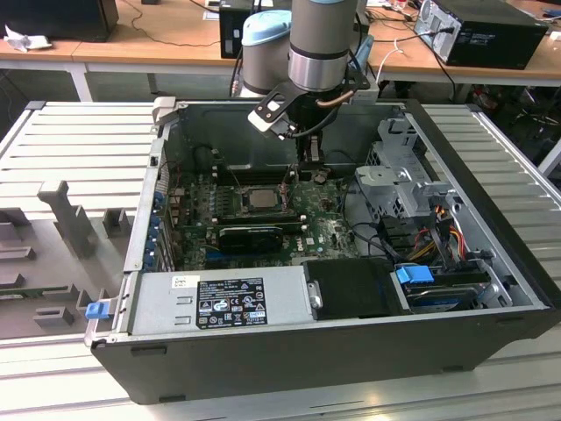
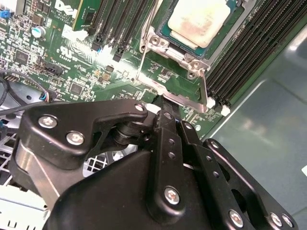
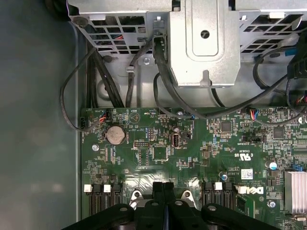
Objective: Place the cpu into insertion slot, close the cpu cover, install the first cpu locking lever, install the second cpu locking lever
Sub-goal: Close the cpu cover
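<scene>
The cpu point(image 2: 199, 21), a pale silver-beige square, lies in the insertion slot point(image 1: 244, 199) on the green board. The grey metal cpu cover point(image 2: 178, 51) lies flat around it. A thin metal locking lever point(image 2: 204, 91) runs along the socket's edge, bending at the corner. My gripper point(image 2: 163, 106) is shut with its black fingers pressed together, and its tip rests at that lever's bent end. In the first wrist view the gripper point(image 3: 163, 187) stands just above the board beside the socket's mounting screws. In the exterior view the gripper point(image 1: 308, 167) hangs over the board just beyond the cpu point(image 1: 260, 198).
Long black memory slots point(image 2: 240, 52) flank the socket on both sides. A black card point(image 1: 250, 237) stands nearer the power supply point(image 1: 228, 298). A metal drive cage point(image 3: 204, 43) with cables point(image 3: 163, 86) lies beyond the board. The case walls point(image 1: 473, 184) enclose everything.
</scene>
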You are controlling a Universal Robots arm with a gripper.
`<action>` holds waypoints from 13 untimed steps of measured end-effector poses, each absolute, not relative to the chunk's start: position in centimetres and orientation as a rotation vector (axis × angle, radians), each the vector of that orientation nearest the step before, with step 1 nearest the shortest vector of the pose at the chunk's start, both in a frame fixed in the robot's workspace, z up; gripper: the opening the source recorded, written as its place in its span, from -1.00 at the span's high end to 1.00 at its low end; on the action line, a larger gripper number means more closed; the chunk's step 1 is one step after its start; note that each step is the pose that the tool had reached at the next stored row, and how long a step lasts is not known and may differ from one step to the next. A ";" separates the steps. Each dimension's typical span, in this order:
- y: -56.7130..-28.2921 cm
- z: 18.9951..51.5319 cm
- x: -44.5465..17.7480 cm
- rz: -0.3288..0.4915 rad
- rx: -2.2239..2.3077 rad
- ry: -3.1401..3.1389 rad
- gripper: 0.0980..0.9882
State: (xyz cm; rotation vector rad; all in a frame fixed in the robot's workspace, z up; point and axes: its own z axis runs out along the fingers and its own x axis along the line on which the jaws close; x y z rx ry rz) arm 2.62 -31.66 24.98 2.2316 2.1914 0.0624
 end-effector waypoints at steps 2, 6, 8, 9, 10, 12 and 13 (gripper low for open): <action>-31.7 25.0 2.5 0.062 2.232 2.191 0.98; -31.7 25.0 2.4 0.062 2.232 2.191 0.98; -31.7 25.0 2.3 0.062 2.232 2.191 0.98; -31.7 25.0 2.3 0.062 2.232 2.191 0.98; -31.7 25.0 2.3 0.062 2.232 2.191 0.98; -31.7 25.0 2.2 0.062 2.232 2.191 0.98; -31.7 25.0 2.2 0.062 2.232 2.191 0.98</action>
